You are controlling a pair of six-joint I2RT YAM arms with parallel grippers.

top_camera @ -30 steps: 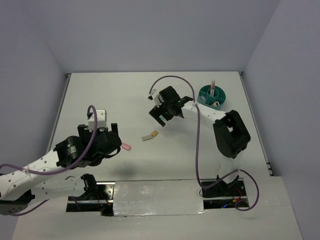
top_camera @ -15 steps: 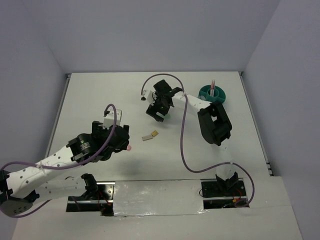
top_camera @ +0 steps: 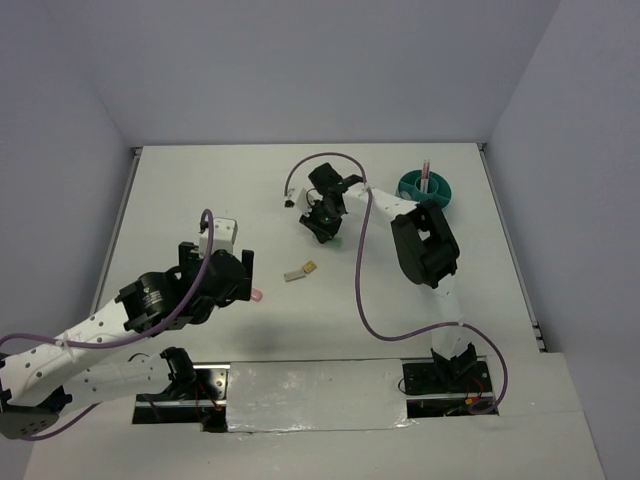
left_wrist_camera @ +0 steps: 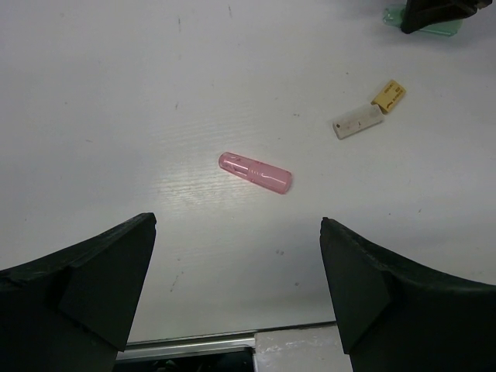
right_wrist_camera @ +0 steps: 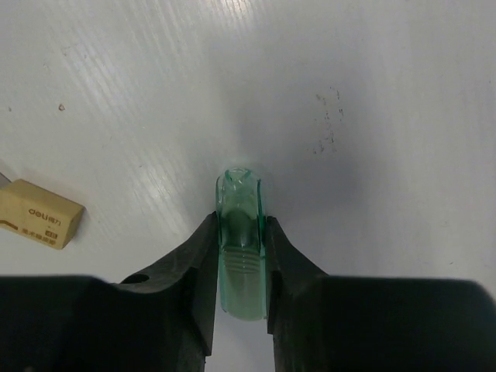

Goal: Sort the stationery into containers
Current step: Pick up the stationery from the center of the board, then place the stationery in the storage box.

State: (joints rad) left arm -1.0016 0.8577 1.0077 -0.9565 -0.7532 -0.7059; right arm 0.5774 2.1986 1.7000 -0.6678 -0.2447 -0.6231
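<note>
My right gripper (right_wrist_camera: 240, 222) is shut on a mint-green capsule (right_wrist_camera: 239, 194) that lies on the white table, one finger pressed to each of its sides. In the top view the right gripper (top_camera: 324, 226) is at mid-table, left of the teal organiser cup (top_camera: 424, 189), which holds a thin pink pen (top_camera: 425, 171). A pink capsule (left_wrist_camera: 255, 172) lies flat on the table ahead of my left gripper (left_wrist_camera: 236, 226), which hangs open above the table with nothing between its fingers. In the top view the pink capsule (top_camera: 255, 295) sits just right of the left gripper (top_camera: 238, 280).
A grey-tan block with a yellow end (left_wrist_camera: 368, 116) lies between the two grippers, and the right wrist view shows the block (right_wrist_camera: 39, 214) to the left of the fingers. Metal mounting plates (top_camera: 300, 395) line the near table edge. Grey walls enclose the table.
The right gripper has moved onto the mint-green capsule and its jaws have closed on it. The left arm has swung right toward the pink capsule, its jaws still wide.
</note>
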